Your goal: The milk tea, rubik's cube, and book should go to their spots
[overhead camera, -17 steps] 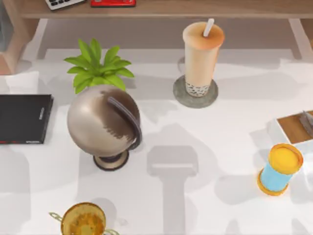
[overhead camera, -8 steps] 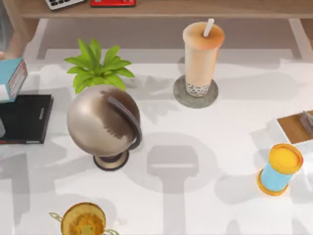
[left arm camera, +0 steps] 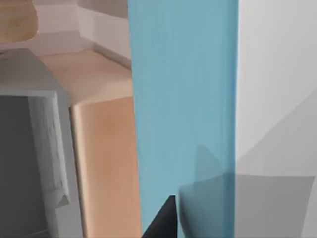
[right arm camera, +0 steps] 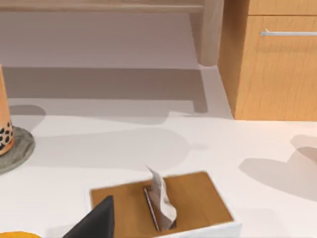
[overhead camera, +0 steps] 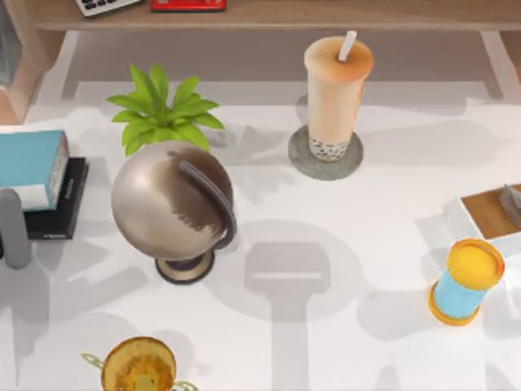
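Book (overhead camera: 31,163) over black slab (overhead camera: 61,213), left gripper (overhead camera: 15,228) alongside; jaws' state unclear.

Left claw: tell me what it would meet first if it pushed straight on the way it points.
The book comes first: its blue cover lies right ahead of the left claw, over the black slab. Whether they already touch is unclear.

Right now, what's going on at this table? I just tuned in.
The left gripper is at the table's left edge, bringing the light-blue book in over the black slab. I can't tell whether the book rests on the slab or hangs above it. The milk tea stands upright on its grey coaster toward the back. I see no Rubik's cube.
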